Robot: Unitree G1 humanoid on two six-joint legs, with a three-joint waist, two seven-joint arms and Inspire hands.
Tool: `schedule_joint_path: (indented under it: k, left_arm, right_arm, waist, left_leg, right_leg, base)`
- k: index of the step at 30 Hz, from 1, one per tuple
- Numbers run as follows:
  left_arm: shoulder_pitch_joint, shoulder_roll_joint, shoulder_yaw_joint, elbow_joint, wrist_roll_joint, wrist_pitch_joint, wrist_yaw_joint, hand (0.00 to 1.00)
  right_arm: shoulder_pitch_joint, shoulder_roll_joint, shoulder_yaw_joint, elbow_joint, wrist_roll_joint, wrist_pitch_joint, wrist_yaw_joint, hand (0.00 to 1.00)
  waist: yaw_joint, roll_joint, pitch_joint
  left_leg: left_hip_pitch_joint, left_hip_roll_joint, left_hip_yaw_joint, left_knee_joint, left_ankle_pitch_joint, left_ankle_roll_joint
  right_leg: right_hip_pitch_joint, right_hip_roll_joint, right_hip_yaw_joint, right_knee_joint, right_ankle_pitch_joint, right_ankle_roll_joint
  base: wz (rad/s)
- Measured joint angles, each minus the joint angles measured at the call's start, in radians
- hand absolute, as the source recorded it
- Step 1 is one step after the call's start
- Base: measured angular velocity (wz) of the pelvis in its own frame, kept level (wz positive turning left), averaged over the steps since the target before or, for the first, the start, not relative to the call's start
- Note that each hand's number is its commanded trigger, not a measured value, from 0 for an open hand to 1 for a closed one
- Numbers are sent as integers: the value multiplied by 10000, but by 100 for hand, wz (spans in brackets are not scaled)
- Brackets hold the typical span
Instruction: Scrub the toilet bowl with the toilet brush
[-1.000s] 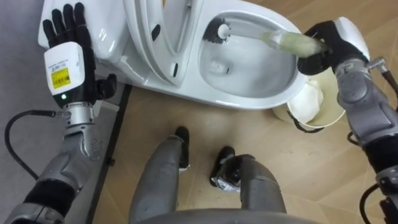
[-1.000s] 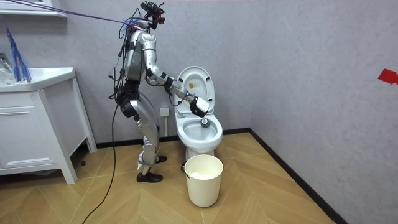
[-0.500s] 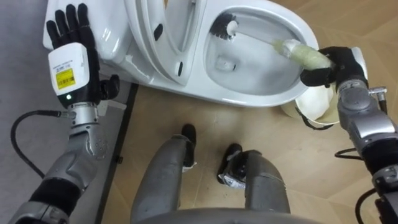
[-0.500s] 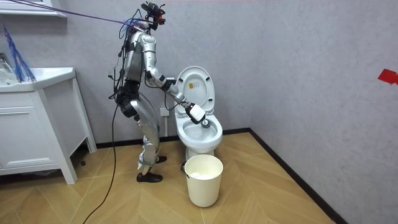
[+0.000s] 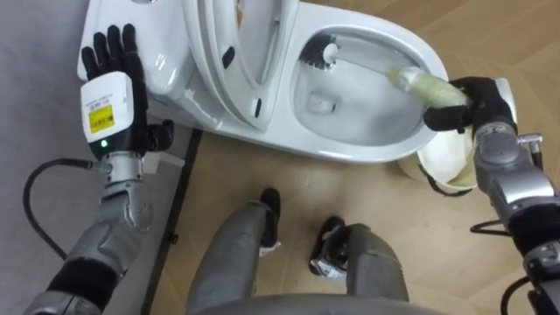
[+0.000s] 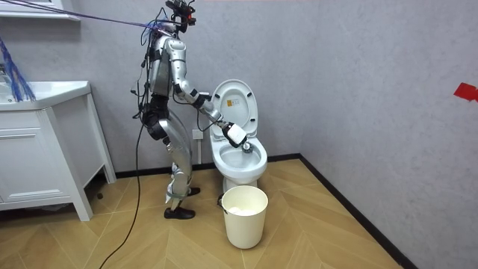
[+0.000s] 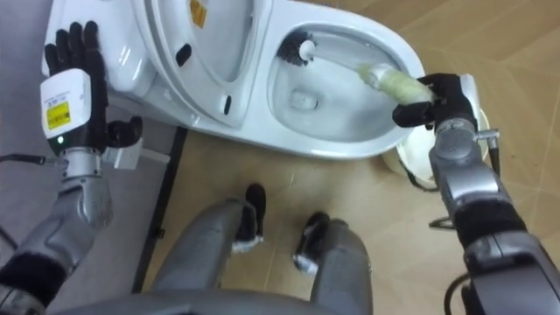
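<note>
A white toilet (image 5: pixel 359 144) stands before me with its seat and lid (image 5: pixel 241 52) raised. My right hand (image 5: pixel 477 101) is shut on the pale handle of a toilet brush (image 5: pixel 420 85). The brush's dark and white head (image 5: pixel 322 54) rests inside the bowl at its far side. My left hand (image 5: pixel 114 83) is held up open, fingers straight, beside the toilet's tank side. In the room view I stand facing the toilet (image 6: pixel 239 161) with my right hand (image 6: pixel 235 134) over the bowl.
A cream waste bin (image 5: pixel 451 157) stands on the wooden floor just right of the bowl, under my right wrist; it shows in the room view (image 6: pixel 245 215) in front of the toilet. A white vanity cabinet (image 6: pixel 41 149) stands at the room view's left.
The brush head has stayed at about the same spot on the bowl's far side, with my right hand drawn slightly nearer the rim. The eye view itself has shifted. My left hand stays raised.
</note>
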Motion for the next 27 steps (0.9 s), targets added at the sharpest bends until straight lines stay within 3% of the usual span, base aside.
schedule_joint_path:
  k: [3, 8, 12, 15, 16, 19, 21, 23, 27]
  left_arm:
    - [760, -104, 314, 77, 63, -84, -113, 0]
    - [2281, -481, 979, 147, -110, -111, -152, 0]
    - [3315, -708, 1557, 327, -133, -303, -172, 0]
    - [3759, -850, 1706, 637, -75, -508, -194, 0]
    - [3804, -862, 1712, 700, -76, -506, -211, 0]
    - [4068, -1063, 1855, 1064, -85, -463, -437, 0]
    - [4163, -1070, 1886, 1152, -83, -432, -644, 0]
    - [4167, -1110, 2042, 1261, -141, -419, -880, 0]
    - [4187, -1169, 2201, 1557, -758, -455, -1096, 0]
  right_arm:
    - [618, -1, -266, -513, -753, -60, 0, 100]
    - [2169, 4, -1140, -2008, -916, -228, -19, 100]
    - [2897, 545, -2554, -3511, 104, -1550, -428, 100]
    - [3172, 859, -3093, -3883, 47, -2374, -518, 100]
    - [3224, 858, -3127, -3892, 44, -2491, -498, 100]
    - [3951, 904, -3338, -4191, -479, -2827, -286, 100]
    - [4291, 1046, -3340, -4190, -651, -2817, -205, 100]
    - [4611, 1135, -3338, -4177, -895, -2814, -136, 100]
    - [5155, 1146, -3339, -4180, -1295, -2814, -98, 100]
  waist:
    - [-36, -1, -215]
    - [-131, -67, -315]
    - [-217, -79, -479]
    - [-224, -196, -574]
    - [-230, -235, -599]
    - [-311, -294, -599]
    - [-428, -306, -593]
    - [-448, -334, -534]
    - [-463, -394, -492]
  left_leg:
    - [607, -2, -9, -302, -1, -6]
    - [1980, 0, 3, -970, 5, -18]
    - [3029, 63, -14, -1521, -30, -77]
    - [3763, 57, -24, -1898, -79, -127]
    - [3853, 45, -30, -1943, -91, -131]
    - [4245, 52, -37, -2064, -182, -138]
    - [4337, 57, -28, -2089, -224, -143]
    - [4466, 53, 63, -2216, -226, -145]
    - [4682, 58, 332, -2475, -235, -161]
  right_leg:
    - [659, 98, 4, -455, 40, 71]
    - [2186, 267, -101, -1477, 187, 221]
    - [3314, 523, -114, -2444, 449, 322]
    - [4154, 673, -89, -3082, 577, 421]
    - [4247, 680, -83, -3143, 584, 433]
    - [4802, 773, -107, -3577, 707, 492]
    - [4953, 800, -128, -3732, 738, 503]
    - [4991, 790, -67, -3740, 741, 503]
    - [4937, 790, 266, -3738, 732, 506]
  base:
    - [-3]
    - [-1]
    - [-3]
    - [0]
    - [0]
    - [0]
    - [-2]
    - [-10]
    - [-23]
